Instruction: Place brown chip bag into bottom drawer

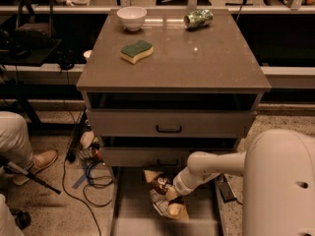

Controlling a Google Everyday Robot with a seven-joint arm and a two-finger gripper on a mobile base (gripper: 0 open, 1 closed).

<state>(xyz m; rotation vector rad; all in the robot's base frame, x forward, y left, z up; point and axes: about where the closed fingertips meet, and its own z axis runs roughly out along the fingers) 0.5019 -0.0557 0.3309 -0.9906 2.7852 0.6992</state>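
The brown chip bag (pixel 160 188) lies crumpled in the bottom drawer (pixel 129 205), which is pulled out at the foot of the grey cabinet. The bag is dark brown and tan with a pale end toward the front. My gripper (pixel 172 193) is low over the drawer at the end of the white arm (pixel 211 166), right at the bag's right side. The wrist hides the fingers.
On the cabinet top (pixel 197 63) are a white bowl (pixel 131 17), a green and yellow sponge (pixel 137 51) and a crushed green can (pixel 198 18). Two upper drawers with black handles (pixel 169 129) are shut. A person's leg and shoe (pixel 29 156) and cables (pixel 91 176) are on the floor at left.
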